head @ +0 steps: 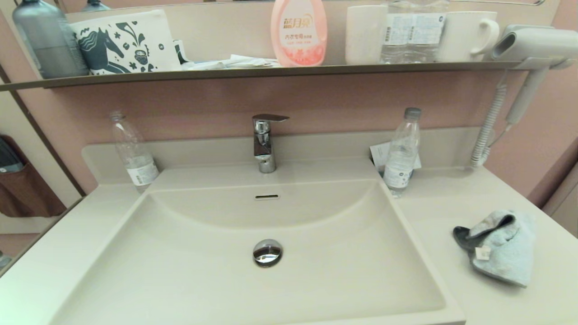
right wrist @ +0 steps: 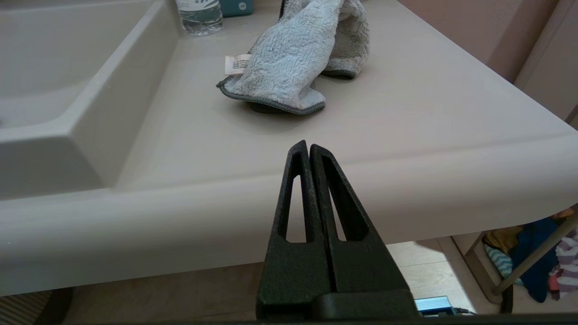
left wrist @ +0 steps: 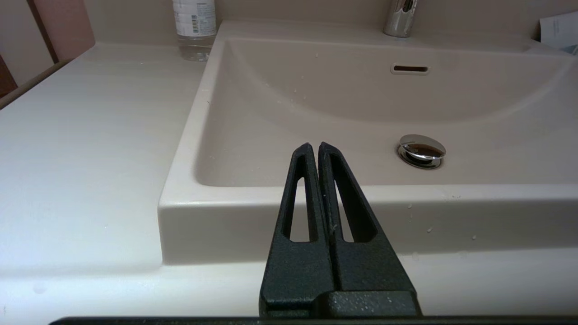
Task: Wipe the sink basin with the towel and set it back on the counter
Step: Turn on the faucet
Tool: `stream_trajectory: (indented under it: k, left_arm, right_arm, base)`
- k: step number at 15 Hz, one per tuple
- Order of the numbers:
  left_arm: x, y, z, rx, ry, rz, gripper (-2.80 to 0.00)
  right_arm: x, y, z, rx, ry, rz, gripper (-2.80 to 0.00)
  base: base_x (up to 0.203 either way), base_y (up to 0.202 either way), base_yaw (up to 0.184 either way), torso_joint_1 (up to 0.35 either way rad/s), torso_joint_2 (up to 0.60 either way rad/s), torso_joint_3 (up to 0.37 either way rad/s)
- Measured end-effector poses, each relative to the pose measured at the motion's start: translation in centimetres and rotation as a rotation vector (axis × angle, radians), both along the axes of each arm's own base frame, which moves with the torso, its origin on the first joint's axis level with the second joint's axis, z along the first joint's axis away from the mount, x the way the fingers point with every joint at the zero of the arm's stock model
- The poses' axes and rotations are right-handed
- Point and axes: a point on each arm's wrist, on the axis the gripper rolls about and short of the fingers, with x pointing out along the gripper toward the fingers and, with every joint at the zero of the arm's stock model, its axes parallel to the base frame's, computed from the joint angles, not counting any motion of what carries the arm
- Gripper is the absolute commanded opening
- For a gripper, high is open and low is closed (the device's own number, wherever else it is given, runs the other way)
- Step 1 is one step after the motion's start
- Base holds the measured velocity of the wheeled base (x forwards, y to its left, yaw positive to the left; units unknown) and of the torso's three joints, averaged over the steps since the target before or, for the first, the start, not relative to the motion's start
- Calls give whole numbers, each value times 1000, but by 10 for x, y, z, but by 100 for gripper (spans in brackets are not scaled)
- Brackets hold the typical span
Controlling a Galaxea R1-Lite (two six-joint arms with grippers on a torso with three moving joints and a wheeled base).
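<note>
The light-blue towel (head: 501, 246) lies crumpled on the counter (head: 451, 212) to the right of the sink basin (head: 216, 271), its dark grey reverse and white tag showing. In the right wrist view the towel (right wrist: 298, 58) rests beyond my right gripper (right wrist: 307, 145), which is shut and empty, in front of the counter's front edge (right wrist: 406, 176). My left gripper (left wrist: 314, 147) is shut and empty, held before the basin's front rim (left wrist: 406, 212), left of the chrome drain plug (left wrist: 421, 150). Neither gripper shows in the head view.
A chrome faucet (head: 264, 142) stands behind the basin. Clear bottles stand at the back left (head: 133, 153) and back right (head: 402, 151). A hair dryer (head: 528, 45) with a coiled cord hangs at the right wall. A shelf (head: 271, 71) above holds bottles and cups.
</note>
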Motion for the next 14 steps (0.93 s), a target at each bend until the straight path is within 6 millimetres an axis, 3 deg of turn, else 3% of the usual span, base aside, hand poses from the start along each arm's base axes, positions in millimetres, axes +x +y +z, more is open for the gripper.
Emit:
stream_trajectory:
  k: [14]
  left_arm:
    - [0,0,0,20,-1,-2,-280]
  right_arm:
    - [0,0,0,0,0,0,-280]
  base:
    - [0,0,0,0,0,0]
